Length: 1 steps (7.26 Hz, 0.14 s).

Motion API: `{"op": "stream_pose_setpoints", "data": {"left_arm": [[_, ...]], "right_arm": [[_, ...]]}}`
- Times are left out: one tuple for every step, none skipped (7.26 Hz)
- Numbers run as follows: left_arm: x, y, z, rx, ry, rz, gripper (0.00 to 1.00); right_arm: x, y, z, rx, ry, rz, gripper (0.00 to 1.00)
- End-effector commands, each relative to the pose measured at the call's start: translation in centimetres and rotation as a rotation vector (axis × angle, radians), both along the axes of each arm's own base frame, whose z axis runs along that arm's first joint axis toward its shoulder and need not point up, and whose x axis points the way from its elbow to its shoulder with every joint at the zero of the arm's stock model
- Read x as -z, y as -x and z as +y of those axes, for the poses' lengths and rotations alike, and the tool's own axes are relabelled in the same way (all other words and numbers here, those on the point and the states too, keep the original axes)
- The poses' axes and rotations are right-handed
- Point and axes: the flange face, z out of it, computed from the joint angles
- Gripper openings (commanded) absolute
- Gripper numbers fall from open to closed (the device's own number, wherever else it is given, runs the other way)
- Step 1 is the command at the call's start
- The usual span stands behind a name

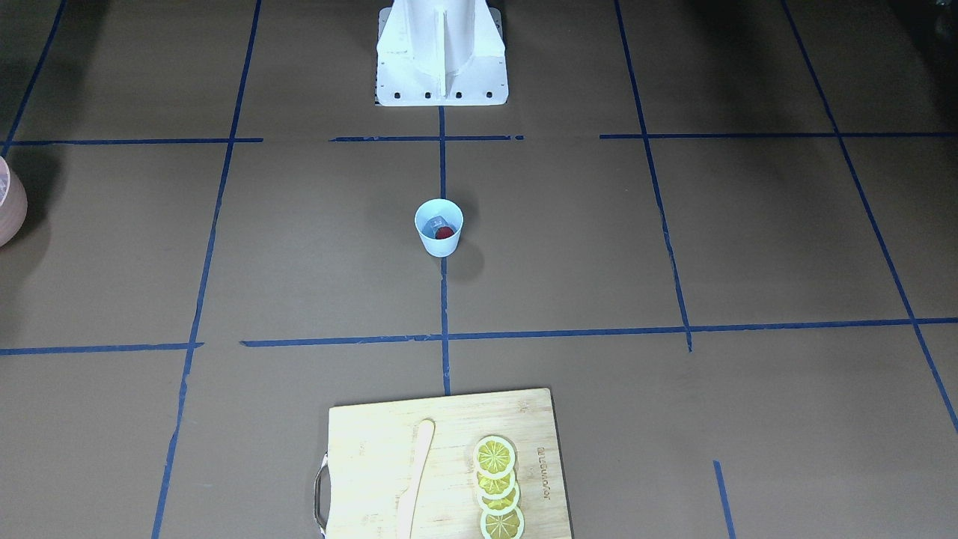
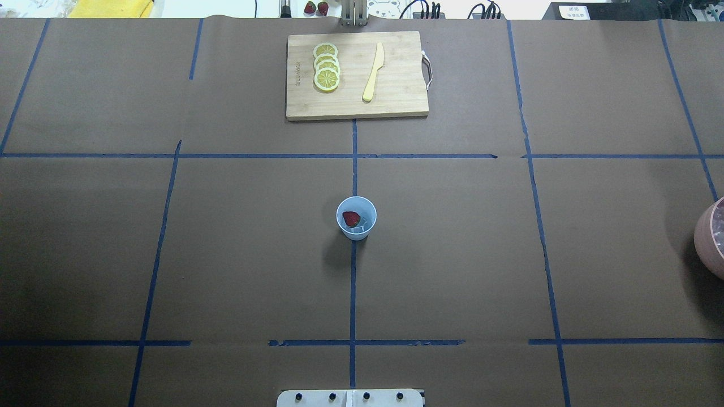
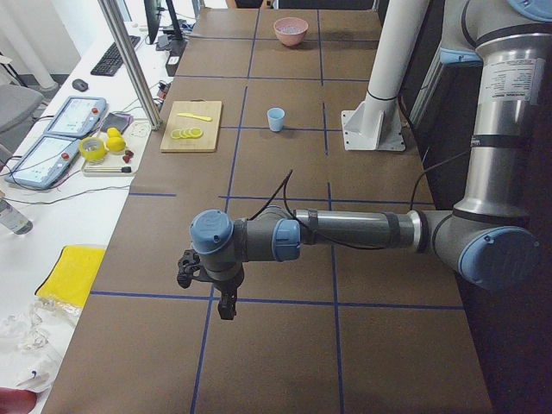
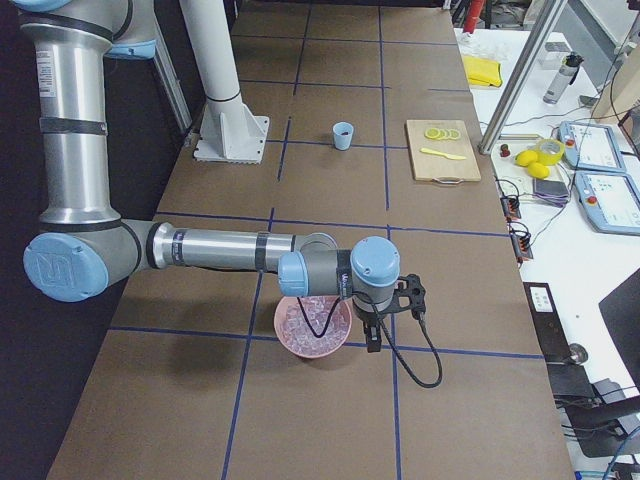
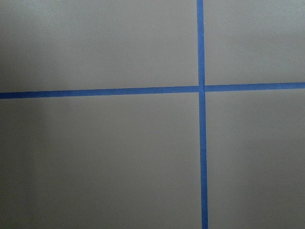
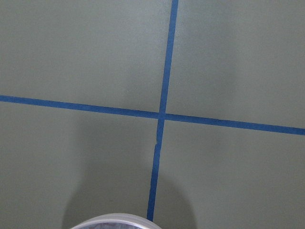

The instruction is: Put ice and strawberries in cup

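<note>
At the left end of the counter we see the black two-finger left gripper hanging over bare brown paper, well apart from everything. It shows only from the side, so we cannot tell whether its fingers are spread or pressed together.

In the middle of the counter the small light-blue tapered cup stands upright on the centre tape line. Inside it lies the tiny dark-red strawberry, and beside the berry a pale translucent ice piece shows. Beyond the cup, at the far edge, a bamboo cutting board carries round yellow lemon slices and a pale wooden knife.

At the right edge rests the round pinkish bowl holding more clear ice cubes. The black two-finger right gripper hangs just beside it, and again we cannot tell how its fingers stand.

We judge the task as good as done: berry and ice are both in the cup, and both arms stand clear of it. Whether more ice is wanted, we cannot say.
</note>
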Motion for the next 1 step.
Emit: {"op": "stream_pose_setpoints", "data": {"left_arm": [[0.12, 0.00, -0.04, 0.000, -0.003, 0.000, 1.00]], "right_arm": [[-0.07, -0.06, 0.14, -0.002, 0.002, 0.000, 0.99]]}}
